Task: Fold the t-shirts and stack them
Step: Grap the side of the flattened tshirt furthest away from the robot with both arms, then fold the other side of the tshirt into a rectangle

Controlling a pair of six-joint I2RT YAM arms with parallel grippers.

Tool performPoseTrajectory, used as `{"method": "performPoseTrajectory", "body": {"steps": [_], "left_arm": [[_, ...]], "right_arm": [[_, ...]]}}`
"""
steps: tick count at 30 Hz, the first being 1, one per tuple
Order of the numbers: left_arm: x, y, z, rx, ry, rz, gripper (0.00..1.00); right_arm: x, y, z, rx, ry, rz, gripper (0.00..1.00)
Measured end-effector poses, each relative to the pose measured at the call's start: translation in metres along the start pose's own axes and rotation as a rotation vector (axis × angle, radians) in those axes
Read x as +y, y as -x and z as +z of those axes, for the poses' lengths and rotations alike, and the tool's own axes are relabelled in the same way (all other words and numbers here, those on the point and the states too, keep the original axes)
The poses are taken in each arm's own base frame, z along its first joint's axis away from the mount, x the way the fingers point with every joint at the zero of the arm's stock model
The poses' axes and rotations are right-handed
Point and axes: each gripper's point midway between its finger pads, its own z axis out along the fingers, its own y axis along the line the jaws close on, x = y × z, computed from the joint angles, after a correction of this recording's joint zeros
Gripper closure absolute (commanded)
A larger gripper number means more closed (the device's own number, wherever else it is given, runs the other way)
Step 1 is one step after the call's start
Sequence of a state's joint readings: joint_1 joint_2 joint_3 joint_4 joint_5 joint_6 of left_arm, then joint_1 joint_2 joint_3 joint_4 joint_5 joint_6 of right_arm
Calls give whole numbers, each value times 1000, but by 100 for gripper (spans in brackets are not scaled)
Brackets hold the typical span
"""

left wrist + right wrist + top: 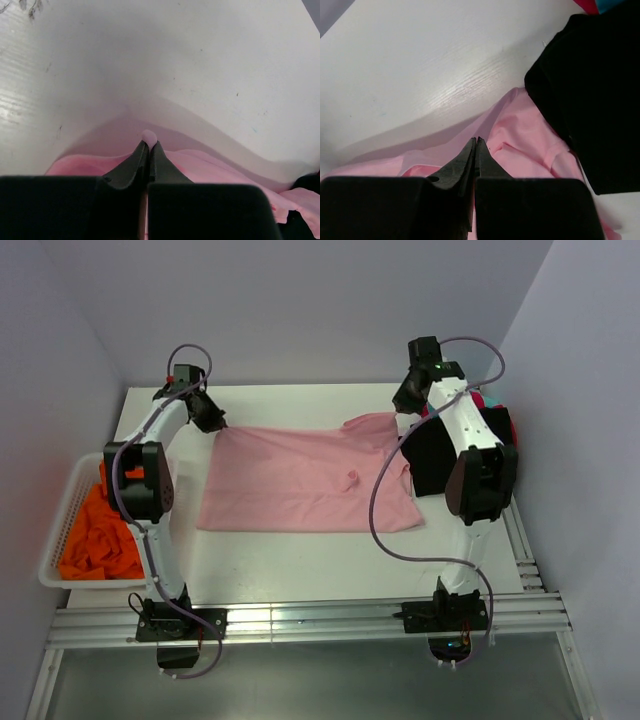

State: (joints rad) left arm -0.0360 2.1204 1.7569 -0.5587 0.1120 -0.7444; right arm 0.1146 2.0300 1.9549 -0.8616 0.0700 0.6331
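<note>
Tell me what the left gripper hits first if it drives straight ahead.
The left gripper pinches the pink t-shirt at its tips; past that, probably the white table, depth unclear.

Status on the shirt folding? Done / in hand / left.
Done: the black t-shirt at the right looks folded, though that is uncertain. In hand: the left pincer and right pincer pinch the far edge of the pink t-shirt, which is spread flat and unfolded. Left: orange cloth heaped in the basket.

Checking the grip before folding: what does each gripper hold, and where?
Both pinch the pink shirt: left gripper its far-left corner, right gripper its far-right corner.
</note>
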Motion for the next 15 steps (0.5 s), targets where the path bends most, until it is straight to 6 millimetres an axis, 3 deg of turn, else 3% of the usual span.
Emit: {"method": "performPoseTrajectory", "body": {"steps": [5,15], "left_arm": [[10,-11,-18,3,18,-1,100],[27,-30,-51,-4,43,2,100]], "right_arm": [[-8,-8,-18,-8,8,0,100],[-41,-46,-45,16,-7,-2,100]]}}
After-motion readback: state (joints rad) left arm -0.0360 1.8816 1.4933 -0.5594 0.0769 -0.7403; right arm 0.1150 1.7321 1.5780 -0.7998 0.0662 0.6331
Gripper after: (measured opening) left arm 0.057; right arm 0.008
